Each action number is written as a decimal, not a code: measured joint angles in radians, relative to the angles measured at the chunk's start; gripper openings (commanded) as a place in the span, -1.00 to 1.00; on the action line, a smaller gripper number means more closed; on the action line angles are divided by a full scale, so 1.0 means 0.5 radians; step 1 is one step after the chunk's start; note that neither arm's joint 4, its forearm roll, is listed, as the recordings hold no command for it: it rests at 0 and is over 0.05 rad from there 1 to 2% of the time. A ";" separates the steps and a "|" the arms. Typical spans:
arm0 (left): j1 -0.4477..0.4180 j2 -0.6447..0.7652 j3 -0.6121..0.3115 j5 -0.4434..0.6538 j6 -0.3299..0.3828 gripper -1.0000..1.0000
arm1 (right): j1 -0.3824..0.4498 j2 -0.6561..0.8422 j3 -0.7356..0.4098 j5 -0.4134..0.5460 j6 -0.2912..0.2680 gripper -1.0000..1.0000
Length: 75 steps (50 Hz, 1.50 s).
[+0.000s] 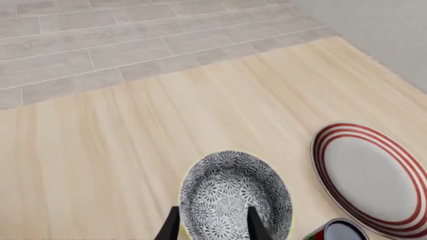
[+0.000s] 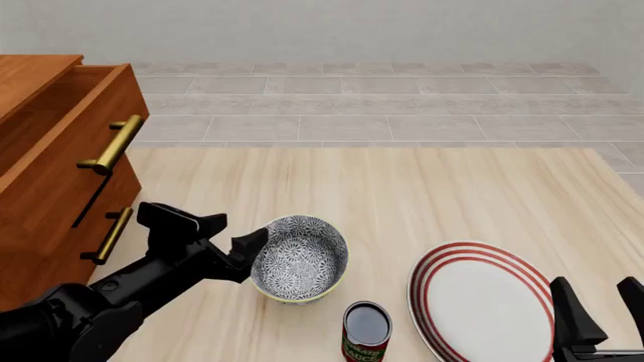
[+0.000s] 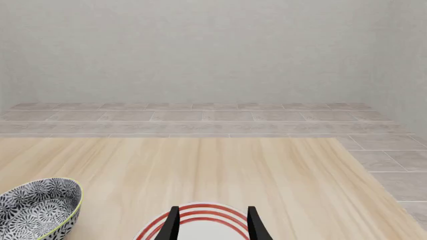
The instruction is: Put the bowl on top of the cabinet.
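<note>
One bowl (image 2: 299, 259) (level), one plate (image 2: 481, 302), one can (image 2: 366, 332), one cabinet (image 2: 56, 177)

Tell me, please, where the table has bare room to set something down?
Bare wood spans the table's far half, beyond the bowl and plate, plus the far right corner. The near edge is crowded: bowl, can, plate.

Matte black left arm (image 2: 121, 290) of blocky segments, right gripper (image 2: 601, 309) with slim black tapered fingers

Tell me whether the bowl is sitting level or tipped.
Level. In the front view the bowl sits level with its opening facing up, its near-left rim between the left gripper's fingers.
</note>
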<state>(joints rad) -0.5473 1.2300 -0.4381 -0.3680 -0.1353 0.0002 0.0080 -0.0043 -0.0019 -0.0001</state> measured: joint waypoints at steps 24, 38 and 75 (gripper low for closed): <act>0.037 0.160 0.003 -0.106 0.002 1.00 | 0.000 0.000 0.000 0.000 0.000 1.00; 0.054 0.281 -0.013 -0.176 0.003 1.00 | 0.000 0.000 0.000 0.000 0.000 1.00; 0.104 0.417 -0.037 -0.254 0.028 1.00 | 0.000 0.000 0.000 0.000 0.000 1.00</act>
<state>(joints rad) -0.4954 1.4386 -0.4564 -0.4949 -0.1211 0.0002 0.0081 -0.0043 -0.0019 -0.0001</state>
